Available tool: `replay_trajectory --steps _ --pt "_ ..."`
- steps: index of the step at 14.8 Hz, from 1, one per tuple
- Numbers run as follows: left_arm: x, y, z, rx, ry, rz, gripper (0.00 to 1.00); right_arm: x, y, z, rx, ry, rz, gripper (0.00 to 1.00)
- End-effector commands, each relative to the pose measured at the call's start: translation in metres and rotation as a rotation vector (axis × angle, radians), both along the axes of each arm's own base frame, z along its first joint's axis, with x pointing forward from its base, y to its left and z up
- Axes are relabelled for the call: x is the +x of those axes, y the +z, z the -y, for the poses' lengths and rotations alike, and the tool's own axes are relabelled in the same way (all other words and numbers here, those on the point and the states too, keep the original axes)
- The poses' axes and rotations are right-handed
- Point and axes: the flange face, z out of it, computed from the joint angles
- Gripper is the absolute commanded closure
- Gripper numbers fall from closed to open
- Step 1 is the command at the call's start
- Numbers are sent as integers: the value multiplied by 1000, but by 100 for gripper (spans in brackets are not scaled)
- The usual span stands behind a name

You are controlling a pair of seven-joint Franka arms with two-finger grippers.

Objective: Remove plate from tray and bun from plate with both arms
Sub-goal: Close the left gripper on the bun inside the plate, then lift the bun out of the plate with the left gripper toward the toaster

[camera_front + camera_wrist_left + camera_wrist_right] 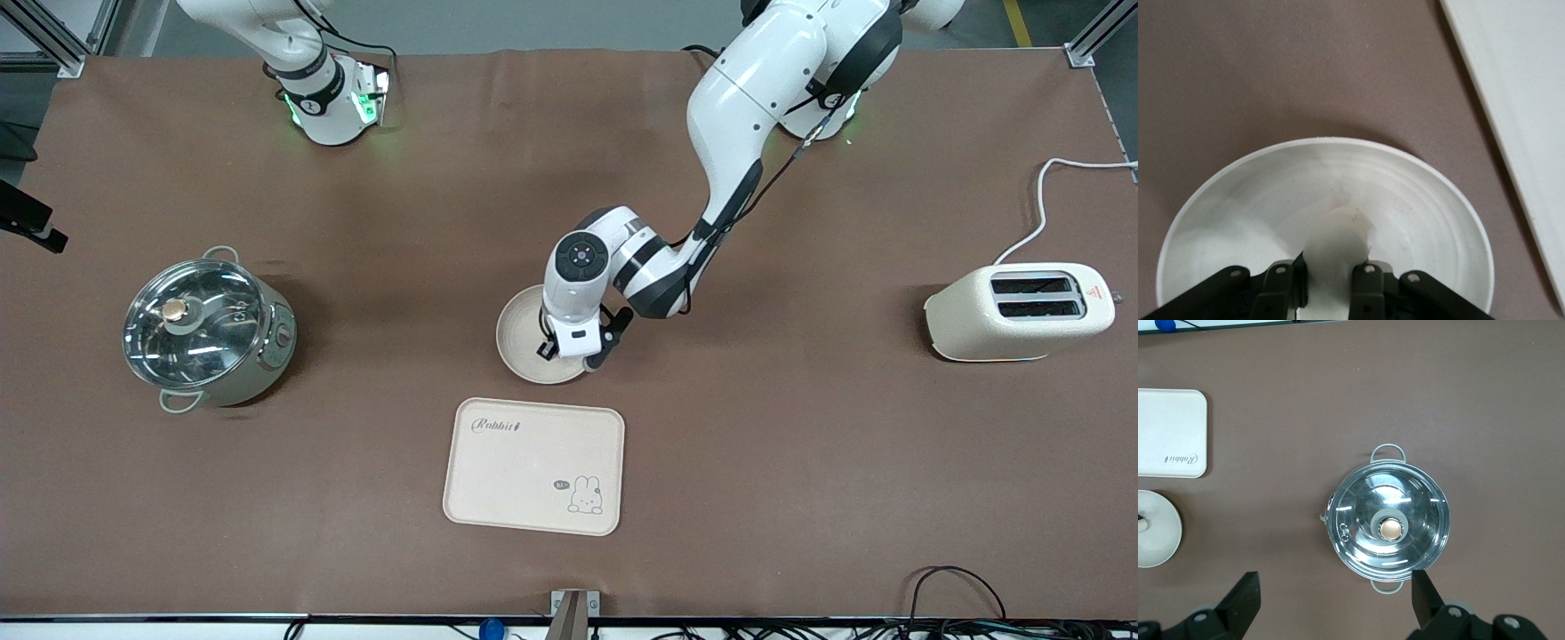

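left gripper (1335,280) clamped on bun (1337,243), right gripper (1331,600) spread

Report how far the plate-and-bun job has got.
Done: the plate already sits on the table, off the tray, which lies nearer the front camera. In hand: the left end effector is shut on the bun, still down in the plate. Left: lift the bun out and set it down. The right end effector waits open above the steel pot.

Cream tray (533,467) carries dark "Rabbit" script and a bunny outline; beige plate (520,333), pale white bun (1337,243), shiny steel pot (209,327), cream toaster (1018,311), brown tabletop (800,462).
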Motion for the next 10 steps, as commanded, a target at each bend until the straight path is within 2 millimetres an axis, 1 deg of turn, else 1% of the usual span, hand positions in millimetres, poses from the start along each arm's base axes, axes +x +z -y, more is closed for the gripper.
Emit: replay_trajectory --steps 1,2,3,5,8,10 --pt "6 52 -9 51 -6 22 75 -3 -5 -7 -7 -1 -2 0" --pt "18 68 -26 85 3 30 75 -2 -5 -8 -6 1 -4 0" --pt "34 87 -50 134 17 37 74 -2 -7 -7 -6 1 -8 0" --pt "50 111 -89 220 -33 6 73 -3 -7 0 -5 1 -6 0" --pt "80 120 -177 291 -109 -87 73 -3 -7 0 -3 -5 -6 0" --pt "100 118 -238 293 -152 -122 73 -3 -9 -6 -5 -16 -17 0"
